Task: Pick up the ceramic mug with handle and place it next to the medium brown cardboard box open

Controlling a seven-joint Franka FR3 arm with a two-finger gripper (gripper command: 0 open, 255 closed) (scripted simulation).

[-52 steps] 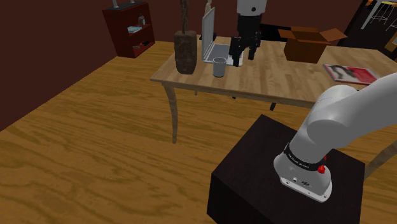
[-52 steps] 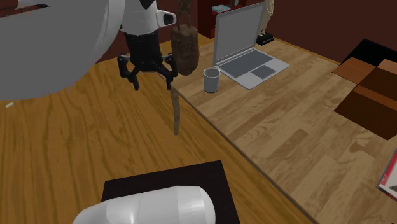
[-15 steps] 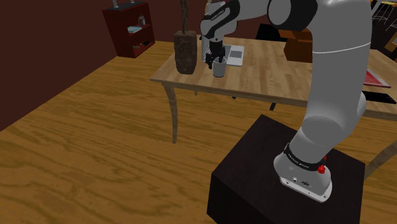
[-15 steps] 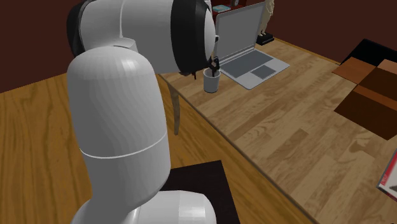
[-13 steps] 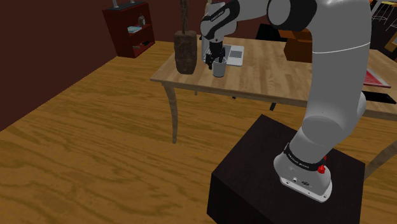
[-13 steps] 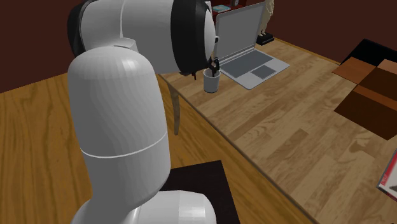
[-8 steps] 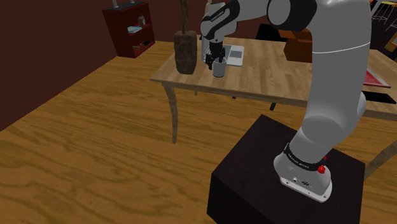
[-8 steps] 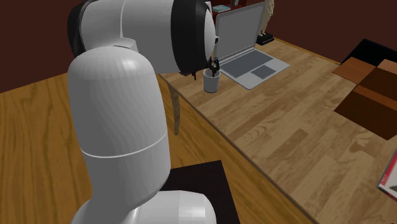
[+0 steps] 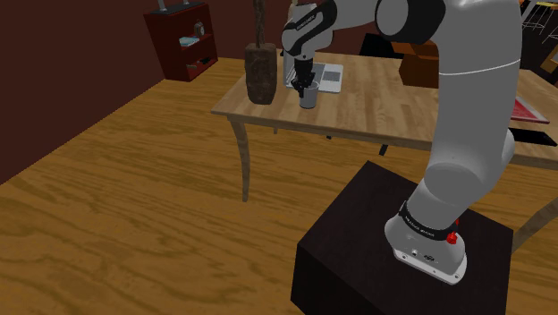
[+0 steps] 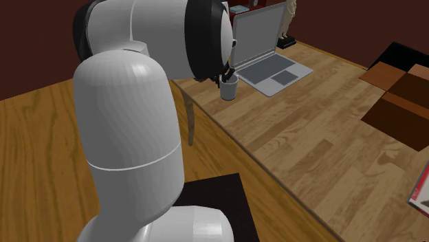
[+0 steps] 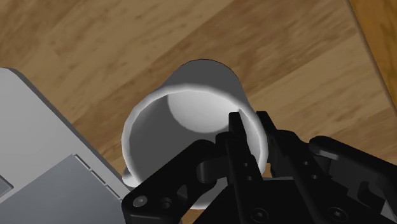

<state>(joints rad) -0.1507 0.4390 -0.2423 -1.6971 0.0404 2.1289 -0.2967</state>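
A pale grey mug [image 9: 308, 98] stands upright on the wooden table [image 9: 376, 121] beside an open laptop [image 9: 330, 79]. My gripper [image 9: 302, 87] comes down on it from above. Seen from the wrist, the gripper [image 11: 250, 126] is shut on the mug [image 11: 191, 108]: one black finger sits inside the rim and the other outside, pinching the wall. In the second exterior view the mug [image 10: 229, 90] shows just past the arm's elbow, with the gripper [image 10: 226, 77] at its rim. The open brown cardboard box [image 10: 405, 103] stands at the table's far end, partly behind the arm [image 9: 418, 64].
A rough brown vase [image 9: 261, 73] stands near the table's corner, left of the mug. The laptop [image 10: 265, 55] lies close behind the mug. A red magazine [image 9: 522, 108] lies near the box. A dark red shelf [image 9: 183, 40] stands by the wall. The dark stand [image 9: 376, 242] is below.
The fingers, standing apart around the mug's rim half a second ago, have closed on its wall. The arm and the mug have stayed where they were.
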